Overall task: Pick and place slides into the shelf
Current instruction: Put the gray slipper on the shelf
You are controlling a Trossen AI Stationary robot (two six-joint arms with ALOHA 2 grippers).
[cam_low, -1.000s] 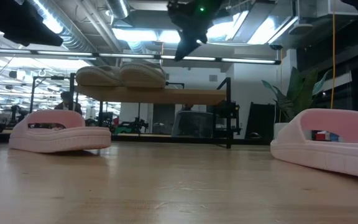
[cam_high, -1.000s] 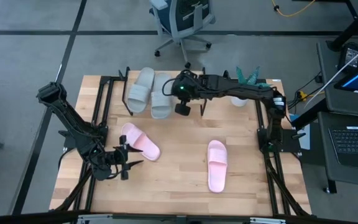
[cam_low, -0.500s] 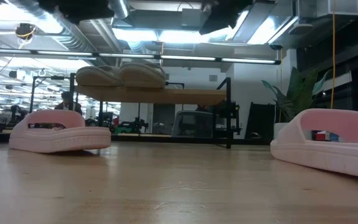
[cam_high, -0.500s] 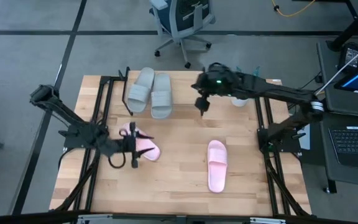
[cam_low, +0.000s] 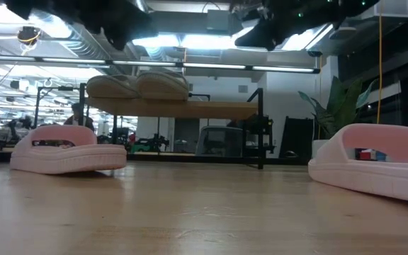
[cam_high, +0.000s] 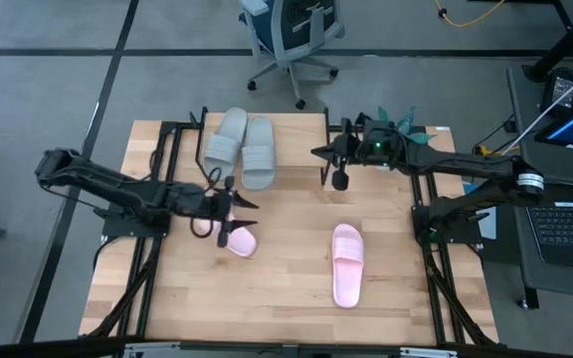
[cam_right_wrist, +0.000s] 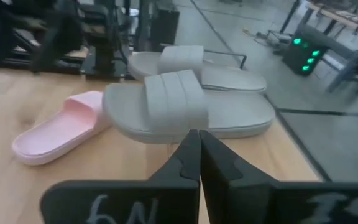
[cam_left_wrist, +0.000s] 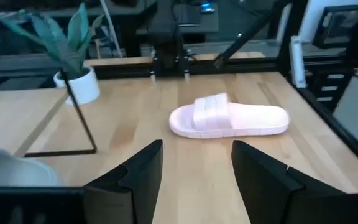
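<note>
Two pale grey-green slides (cam_high: pixel 242 147) lie side by side, soles down, on the left half of the shelf (cam_low: pixel 190 108); they also show in the right wrist view (cam_right_wrist: pixel 185 106). One pink slide (cam_high: pixel 237 241) lies sole-down on the table, partly under my left gripper (cam_high: pixel 235 211). That gripper is open and hangs well above it (cam_left_wrist: pixel 194 174). The other pink slide (cam_high: pixel 346 264) lies right of centre. My right gripper (cam_high: pixel 338 181) is shut (cam_right_wrist: pixel 194 146) and hangs in the air over the shelf's right end.
A potted plant in a white pot (cam_left_wrist: pixel 79 84) stands near the table's far right corner. Black frame rails (cam_high: pixel 157 179) run along the table's left and right sides. Bare wood (cam_high: pixel 286 249) lies between the two pink slides. An office chair (cam_high: pixel 291 35) stands beyond the far edge.
My left gripper has swung from the near left part of the table toward the far edge and the right, and now hangs over the left pink slide. My right gripper has risen and drawn back toward the right, away from above the grey-green slides. No slide has moved.
</note>
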